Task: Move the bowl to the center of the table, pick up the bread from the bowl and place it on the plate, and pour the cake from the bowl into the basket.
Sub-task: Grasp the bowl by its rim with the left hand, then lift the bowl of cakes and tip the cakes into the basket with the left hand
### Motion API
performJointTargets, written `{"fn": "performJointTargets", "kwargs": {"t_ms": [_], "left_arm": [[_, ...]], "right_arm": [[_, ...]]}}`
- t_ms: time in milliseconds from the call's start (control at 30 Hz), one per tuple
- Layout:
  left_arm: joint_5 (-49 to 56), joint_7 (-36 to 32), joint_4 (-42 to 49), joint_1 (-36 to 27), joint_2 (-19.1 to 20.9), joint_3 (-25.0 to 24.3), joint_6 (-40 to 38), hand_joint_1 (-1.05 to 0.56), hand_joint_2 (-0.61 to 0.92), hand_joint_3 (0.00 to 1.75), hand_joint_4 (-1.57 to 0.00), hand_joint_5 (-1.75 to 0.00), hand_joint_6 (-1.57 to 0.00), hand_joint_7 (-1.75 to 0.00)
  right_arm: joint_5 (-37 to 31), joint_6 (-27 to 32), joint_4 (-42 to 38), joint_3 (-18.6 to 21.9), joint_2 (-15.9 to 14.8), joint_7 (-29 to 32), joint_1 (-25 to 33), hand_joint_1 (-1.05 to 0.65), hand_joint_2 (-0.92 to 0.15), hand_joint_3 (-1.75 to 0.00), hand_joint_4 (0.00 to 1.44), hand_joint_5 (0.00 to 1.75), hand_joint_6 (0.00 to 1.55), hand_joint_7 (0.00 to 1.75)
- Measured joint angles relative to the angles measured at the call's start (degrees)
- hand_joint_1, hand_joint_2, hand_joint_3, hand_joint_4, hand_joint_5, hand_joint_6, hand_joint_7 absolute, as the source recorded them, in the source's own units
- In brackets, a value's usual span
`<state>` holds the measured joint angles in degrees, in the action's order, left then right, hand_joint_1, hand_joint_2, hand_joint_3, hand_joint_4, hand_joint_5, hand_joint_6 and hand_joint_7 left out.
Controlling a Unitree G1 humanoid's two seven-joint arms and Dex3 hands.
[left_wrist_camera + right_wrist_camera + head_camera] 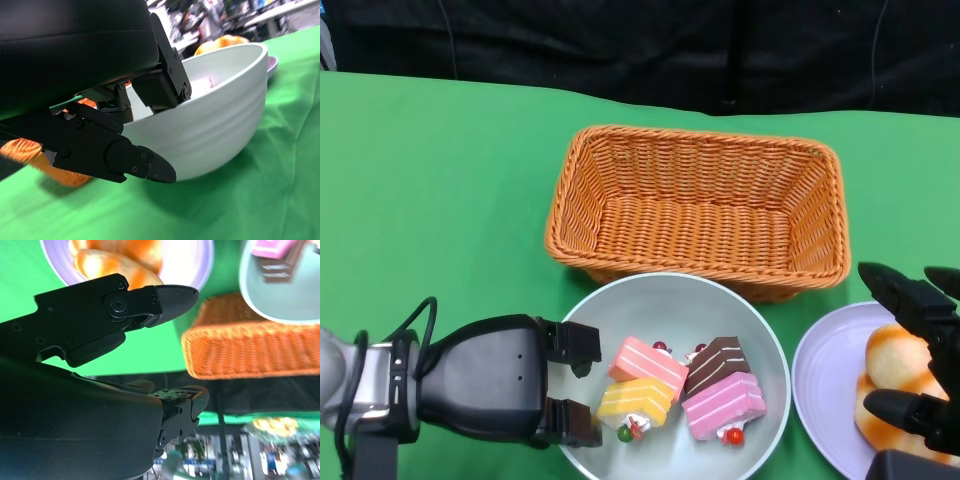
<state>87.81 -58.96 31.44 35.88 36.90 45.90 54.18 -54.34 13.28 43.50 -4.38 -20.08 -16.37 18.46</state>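
Observation:
The pale bowl sits near the table's front, just before the orange wicker basket. It holds several cake slices: pink, yellow, brown and another pink. My left hand is closing on the bowl's left rim; in the left wrist view its fingers hook inside the bowl and the thumb lies under the wall. The bread lies on the lilac plate at the lower right. My right hand hovers over it, fingers spread, holding nothing.
Green cloth covers the table, with a black curtain behind its far edge. The basket stands empty, its near wall almost touching the bowl. Bowl and plate lie close side by side. Open cloth stretches to the left of the basket.

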Motion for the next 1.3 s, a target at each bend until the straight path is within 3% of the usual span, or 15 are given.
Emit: {"fn": "performJointTargets", "kwargs": {"t_ms": [67,133,367,467,733,800,833,867,933,1067,1167,1300], "left_arm": [[-0.1,-4.7,2.0,0.4,-0.9,1.8,-1.0,-0.40,0.91,0.01,-0.82,-1.72,-0.89,-1.15],[-0.1,-7.1,3.0,0.5,-1.3,3.5,-1.9,-0.40,0.92,0.02,-0.87,-1.74,-0.84,-1.30],[-0.1,-12.4,3.6,1.0,-0.8,6.5,-2.7,-0.34,0.92,0.09,-0.91,-1.75,-0.76,-1.54],[-0.3,-15.1,3.4,1.0,-0.1,6.8,-3.3,-0.32,0.90,0.08,-0.90,-1.75,-0.74,-1.57],[-9.0,-16.2,-5.2,-1.2,5.5,2.4,1.1,-0.27,0.92,0.14,-0.91,-1.75,-0.64,-1.74],[-11.4,-14.5,-7.0,-2.4,6.7,0.9,3.0,-0.25,0.91,0.17,-0.92,-1.75,-0.68,-1.75],[-13.3,-13.0,-7.9,-3.4,7.3,-0.2,4.1,-0.23,0.81,0.35,-0.92,-1.75,-0.69,-1.75],[-15.3,-11.4,-8.5,-4.3,7.7,-1.3,5.2,-0.22,0.61,0.71,-0.93,-1.75,-0.70,-1.75],[-18.9,-8.1,-9.6,-5.9,8.3,-3.7,7.0,-0.21,0.50,0.94,-0.94,-1.75,-0.72,-1.75],[-29.3,0.3,-10.2,-8.4,7.9,-8.4,11.5,-0.23,0.51,0.95,-0.97,-1.75,-0.74,-1.75],[-39.7,8.1,-9.5,-9.5,6.3,-10.5,14.6,-0.14,0.35,1.27,-0.97,-1.75,-0.76,-1.75],[-50.7,20.0,-9.5,-11.5,3.9,-12.9,14.9,-0.20,0.38,1.33,-0.97,-1.75,-0.76,-1.75]], "right_arm": [[0.8,-0.7,1.8,0.5,1.1,0.4,1.7,-0.71,-0.92,-0.35,0.00,0.40,0.14,0.00],[1.3,-1.7,3.3,1.5,2.2,1.4,2.9,-0.70,-0.92,-0.35,0.00,0.43,0.15,0.01],[4.0,-5.5,6.5,3.9,5.4,5.6,6.9,-0.66,-0.92,-0.38,0.00,0.42,0.15,0.01],[5.0,-7.7,7.7,4.4,6.4,7.3,8.3,-0.68,-0.92,-0.41,0.00,0.47,0.15,0.01],[5.9,-12.6,7.9,6.0,9.4,11.8,11.8,-0.67,-0.92,-0.40,0.00,0.61,0.15,0.02],[6.4,-13.1,7.9,6.1,9.9,12.0,12.5,-0.64,-0.92,-0.39,0.00,0.62,0.15,0.02],[6.8,-13.3,8.1,6.1,10.4,12.0,12.9,-0.62,-0.92,-0.37,0.00,0.63,0.16,0.02],[7.6,-13.4,8.3,6.1,10.9,11.9,13.4,-0.61,-0.92,-0.36,0.00,0.64,0.16,0.02],[8.9,-13.7,8.5,6.2,11.6,12.0,14.3,-0.56,-0.92,-0.35,0.00,0.68,0.17,0.03],[12.0,-15.4,8.6,6.7,12.3,12.7,16.6,-0.50,-0.92,-0.31,0.00,0.75,0.20,0.06],[14.4,-15.6,8.2,6.5,13.0,12.9,18.1,-0.42,-0.92,-0.22,0.00,0.84,0.26,0.10],[15.2,-15.9,7.1,5.6,13.1,13.3,19.4,-0.40,-0.92,-0.22,0.02,0.96,0.30,0.15]]}}
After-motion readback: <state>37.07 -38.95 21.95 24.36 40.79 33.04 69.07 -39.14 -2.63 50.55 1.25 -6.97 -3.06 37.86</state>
